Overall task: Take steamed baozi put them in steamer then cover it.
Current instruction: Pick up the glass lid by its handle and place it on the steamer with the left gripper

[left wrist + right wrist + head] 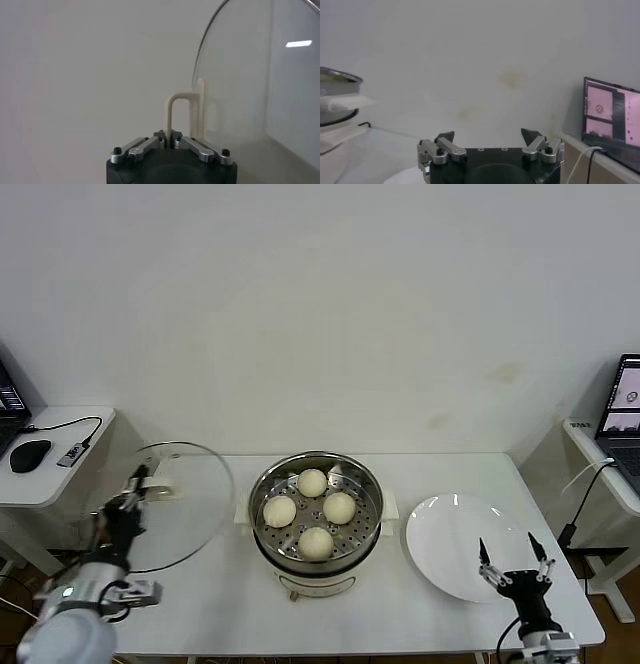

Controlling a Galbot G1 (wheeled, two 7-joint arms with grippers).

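Four baozi [312, 482] sit in the steamer [316, 559]. The left end effector [131, 496] pinches the lid's handle [176, 112]; the right end effector [515, 560] is spread wide.

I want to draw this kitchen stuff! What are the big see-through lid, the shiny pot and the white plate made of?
The lid, held by the left gripper, looks like clear glass: the table shows through it; its cream handle looks like plastic. The steamer looks like polished steel, mirror-bright with a holed tray. The plate is glossy white, perhaps ceramic.

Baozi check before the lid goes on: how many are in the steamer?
4, all on the steamer tray: far, left, right, near. None hidden.
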